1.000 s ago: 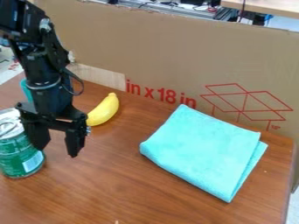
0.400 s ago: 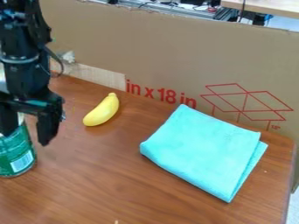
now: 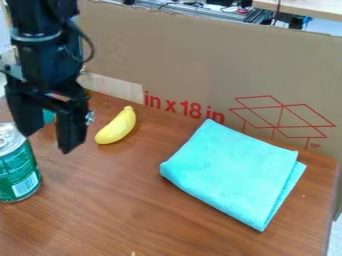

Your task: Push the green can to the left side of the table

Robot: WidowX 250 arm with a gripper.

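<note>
The black gripper (image 3: pixel 47 143) stands open at the left, its two fingers pointing down with nothing between them. Just below and left of it, a green can (image 3: pixel 19 172) with a silver top is upright on the table, cut off by the left edge. A yellow banana (image 3: pixel 117 126) lies to the right of the fingers, not touching them. Right of centre is a folded turquoise cloth (image 3: pixel 234 172), flat on the wood. Part of a teal object (image 3: pixel 49 116) shows behind the gripper, mostly hidden.
The brown wooden table (image 3: pixel 127 200) ends at the right. A tall cardboard panel (image 3: pixel 200 60) with red print stands along its back edge. Equipment and cables (image 3: pixel 234 9) are behind the panel.
The gripper first went left, then came back right and higher. The can sits a little farther left than at first. The banana and cloth have stayed put.
</note>
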